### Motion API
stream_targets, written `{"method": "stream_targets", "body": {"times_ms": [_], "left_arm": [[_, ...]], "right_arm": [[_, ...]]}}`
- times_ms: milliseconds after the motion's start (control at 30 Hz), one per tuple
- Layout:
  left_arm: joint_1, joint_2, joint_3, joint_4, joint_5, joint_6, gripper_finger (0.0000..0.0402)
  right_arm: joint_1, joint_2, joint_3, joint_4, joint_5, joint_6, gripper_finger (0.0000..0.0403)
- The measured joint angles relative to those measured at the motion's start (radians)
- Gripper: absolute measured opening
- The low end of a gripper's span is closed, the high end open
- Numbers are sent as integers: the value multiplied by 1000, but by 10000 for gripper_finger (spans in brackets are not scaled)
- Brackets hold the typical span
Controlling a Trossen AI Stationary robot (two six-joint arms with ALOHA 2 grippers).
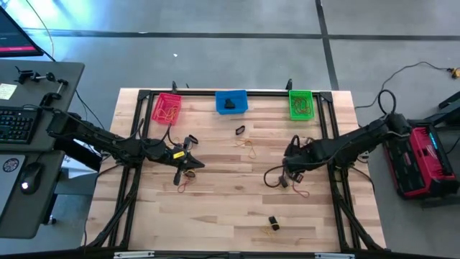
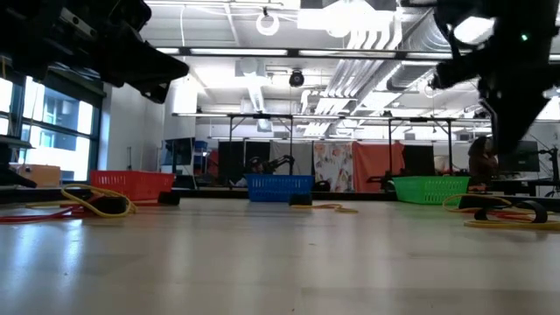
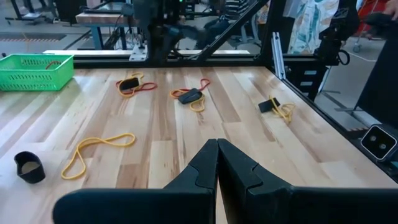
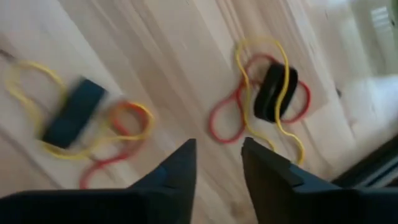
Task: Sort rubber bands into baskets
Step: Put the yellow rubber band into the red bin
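Three baskets stand along the far edge: red, blue and green. Rubber bands lie loose on the wooden table. My right gripper hangs open over the right half, pointing steeply down above a tangle of one black, one yellow and one red band. A second such tangle lies beside it. My left gripper is shut and empty, held about level over the left half. A yellow band and a black band lie ahead of it.
More bands lie mid-table, under the left gripper and near the front edge. A black frame runs round the table. A desk with a keyboard stands left, and a red device right.
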State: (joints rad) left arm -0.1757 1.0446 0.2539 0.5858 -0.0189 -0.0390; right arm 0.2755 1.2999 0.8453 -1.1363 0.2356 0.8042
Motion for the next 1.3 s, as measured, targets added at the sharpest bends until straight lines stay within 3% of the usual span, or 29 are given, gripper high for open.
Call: {"method": "stream_targets", "body": {"times_ms": [267, 700, 833, 1033, 1300], "left_arm": [[0, 0, 0, 0, 0, 16, 0], [0, 0, 0, 0, 0, 33, 0], [0, 0, 0, 0, 0, 33, 0], [0, 0, 0, 0, 0, 34, 0], [0, 0, 0, 0, 0, 35, 0]], "right_arm": [[-53, 0, -135, 3, 1, -83, 179], [-235, 0, -246, 169, 35, -200, 165], [-277, 0, -247, 160, 58, -187, 144], [-317, 2, -247, 167, 59, -203, 79], [-329, 2, -246, 175, 0, -244, 7]]}}
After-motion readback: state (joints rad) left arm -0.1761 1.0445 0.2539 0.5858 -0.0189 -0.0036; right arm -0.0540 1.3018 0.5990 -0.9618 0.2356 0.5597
